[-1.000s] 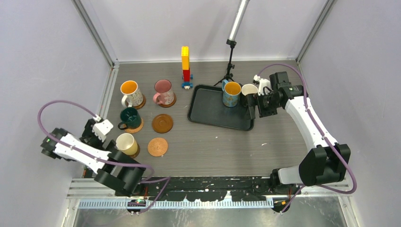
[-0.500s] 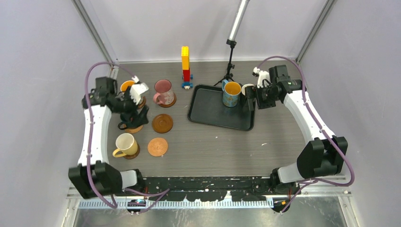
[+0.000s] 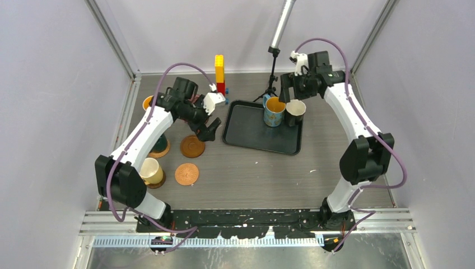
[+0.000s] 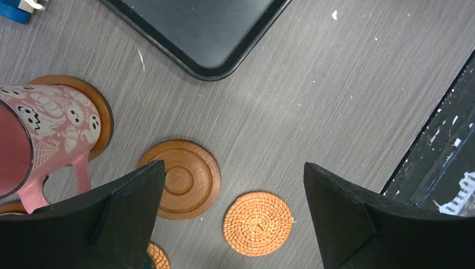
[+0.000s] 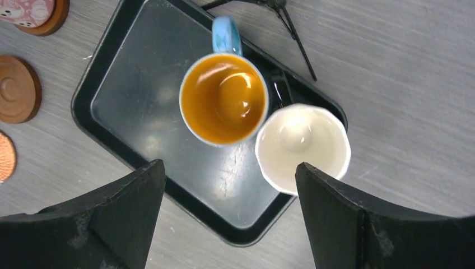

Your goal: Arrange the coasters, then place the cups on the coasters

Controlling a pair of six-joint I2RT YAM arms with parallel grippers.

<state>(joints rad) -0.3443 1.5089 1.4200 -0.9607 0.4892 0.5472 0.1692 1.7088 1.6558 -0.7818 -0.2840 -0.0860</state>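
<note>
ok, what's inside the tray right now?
Two upright mugs at the right end of the tray: a blue mug, orange inside, and a black mug, white inside, beside it, both empty. The rest is bare. The black mug's rim hides whether its base sits fully inside.

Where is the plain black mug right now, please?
In the top view, the black mug stands at the black tray's far right corner, beside the blue mug.

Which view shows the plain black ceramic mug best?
Right wrist: the plain black ceramic mug appears large, from above, inside visible. Top external shows it small; left wrist misses it.
</note>
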